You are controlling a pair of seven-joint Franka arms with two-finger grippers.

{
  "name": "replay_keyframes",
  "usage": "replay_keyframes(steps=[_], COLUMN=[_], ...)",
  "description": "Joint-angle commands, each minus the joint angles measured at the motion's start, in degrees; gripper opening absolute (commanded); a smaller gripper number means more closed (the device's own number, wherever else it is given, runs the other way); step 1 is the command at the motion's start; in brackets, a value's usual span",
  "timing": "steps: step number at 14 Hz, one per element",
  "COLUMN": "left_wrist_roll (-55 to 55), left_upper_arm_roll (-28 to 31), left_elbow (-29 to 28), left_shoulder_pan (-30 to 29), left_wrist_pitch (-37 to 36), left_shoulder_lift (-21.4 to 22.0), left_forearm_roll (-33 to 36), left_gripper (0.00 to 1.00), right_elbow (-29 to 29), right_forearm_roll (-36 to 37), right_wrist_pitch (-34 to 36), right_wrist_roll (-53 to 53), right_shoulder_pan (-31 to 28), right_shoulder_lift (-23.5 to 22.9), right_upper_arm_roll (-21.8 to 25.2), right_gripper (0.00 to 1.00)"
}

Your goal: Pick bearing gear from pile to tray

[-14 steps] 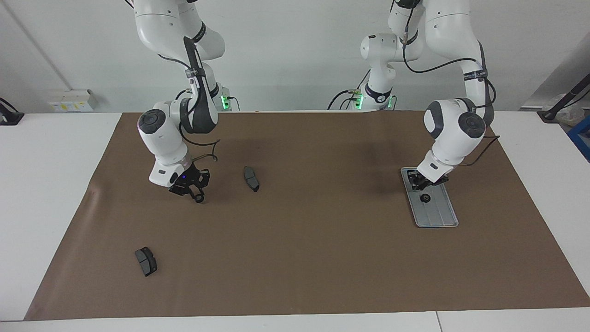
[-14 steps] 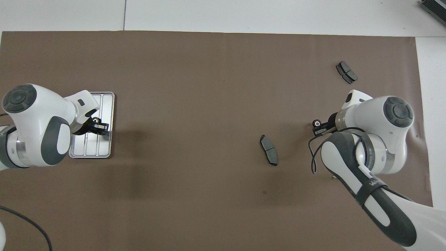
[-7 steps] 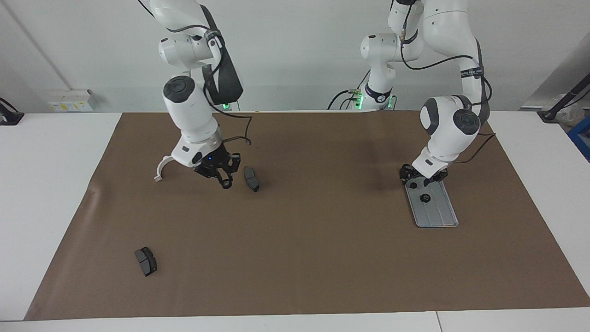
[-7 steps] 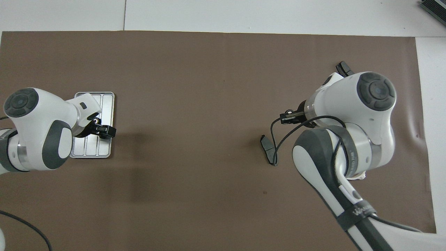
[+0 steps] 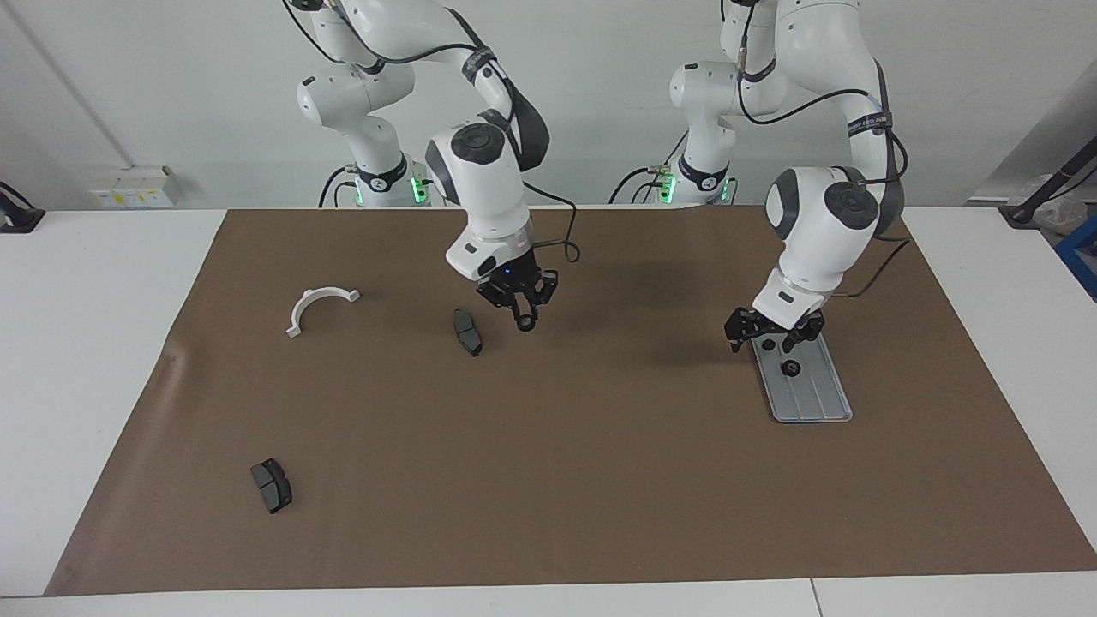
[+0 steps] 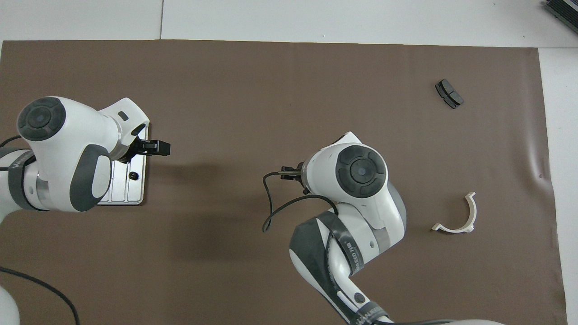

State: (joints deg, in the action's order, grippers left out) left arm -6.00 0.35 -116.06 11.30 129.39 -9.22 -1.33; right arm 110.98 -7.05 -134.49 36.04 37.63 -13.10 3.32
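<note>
A brown mat (image 5: 600, 480) covers the white table beneath my two arms. The right gripper (image 5: 524, 319) hangs over the middle of the mat, pinching a small black ring (image 5: 524, 322) at its fingertips, beside a dark grey pad (image 5: 467, 332) lying there. The left gripper (image 5: 769, 336) hovers with its fingers spread over the tray's end nearest the robots; two black round pieces (image 5: 789, 368) already sit in the tray (image 5: 818, 403). A white half-ring (image 5: 319, 306) and a second pad (image 5: 271, 485) lie toward the right arm's end. I judge the risk lies in the carry: the ring is held only at the tips and could slip out, and both arms converging on the tray could collide.
</note>
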Motion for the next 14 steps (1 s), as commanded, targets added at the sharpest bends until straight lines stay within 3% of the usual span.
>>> replay_keyframes(steps=[1, 6, 7, 8, 9, 11, 14], left_wrist_roll=[-6.02, -15.26, -16.75, -18.76, -20.61, -23.25, -27.64], left_upper_arm_roll=[0.61, 0.53, 0.53, 0.53, 0.61, 0.61, 0.79], left_elbow=[2.33, 4.79, 4.62, 4.53, 4.61, 4.96, 8.82], left_shoulder_pan=[3.1, 7.15, 8.29, 9.0, 10.31, 11.98, 15.84], left_wrist_pitch=[0.16, 2.53, 3.93, 5.25, 6.13, 7.02, 6.58], left_shoulder_lift=[-1.15, -2.55, -2.55, -2.9, -3.17, -3.69, -7.98], left_forearm_roll=[-0.07, -0.34, -1.21, -1.91, -1.92, -1.92, -1.66], left_gripper=[1.0, 0.97, 0.96, 0.94, 0.93, 0.92, 0.9], right_elbow=[-0.32, -0.5, -0.58, -0.59, -0.59, -0.41, -0.32], right_forearm_roll=[-1.21, -1.21, -1.21, -1.21, -1.12, -0.33, 0.28], right_wrist_pitch=[-3.76, -12.72, -12.56, -12.47, -12.38, -11.68, -7.04], right_wrist_roll=[4.12, 9.75, 9.84, 9.84, 9.93, 9.76, 8.88], right_shoulder_pan=[2.61, 6.93, 6.93, 6.93, 7.01, 6.4, 3.52], right_shoulder_lift=[-3.15, -10.37, -10.37, -10.37, -10.37, -9.32, -4.24], right_upper_arm_roll=[0.11, -0.24, -0.24, -0.24, -0.24, -0.07, 0.63], right_gripper=[0.0, 0.0, 0.12, 0.48, 0.97, 1.0, 1.0])
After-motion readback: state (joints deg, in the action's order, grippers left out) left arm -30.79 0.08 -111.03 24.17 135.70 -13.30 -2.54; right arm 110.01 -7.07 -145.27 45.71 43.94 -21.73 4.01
